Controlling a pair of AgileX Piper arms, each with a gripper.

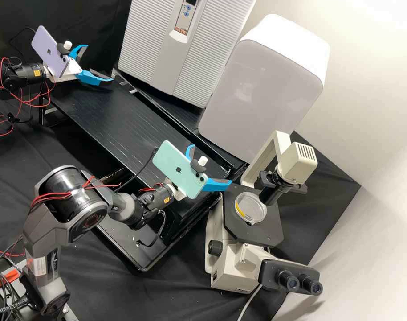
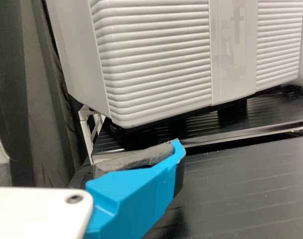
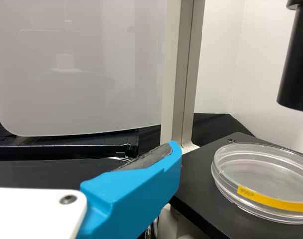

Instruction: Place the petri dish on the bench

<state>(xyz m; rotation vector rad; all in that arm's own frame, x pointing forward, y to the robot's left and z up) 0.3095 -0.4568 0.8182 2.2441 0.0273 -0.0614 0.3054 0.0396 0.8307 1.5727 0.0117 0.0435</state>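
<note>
Across the black counter (image 1: 101,120), a ribbed white unit (image 1: 168,58) and a glossy white cabinet (image 1: 261,98) stand behind the work; near the cabinet is the microscope (image 1: 230,265). Both the left hand (image 1: 99,63) and the right hand (image 1: 212,164) are wide open and empty. The petri dish (image 1: 258,205) lies flat on the microscope's stage (image 1: 273,228), its yellow tape (image 1: 240,211) at the side; whether a lid is fully seated is hard to tell. Picking it up seems the step in hand: bring the right hand in low and level, straddle the rim, squeeze lightly, then slide clear of the black tube (image 1: 274,192) before lifting.
</note>
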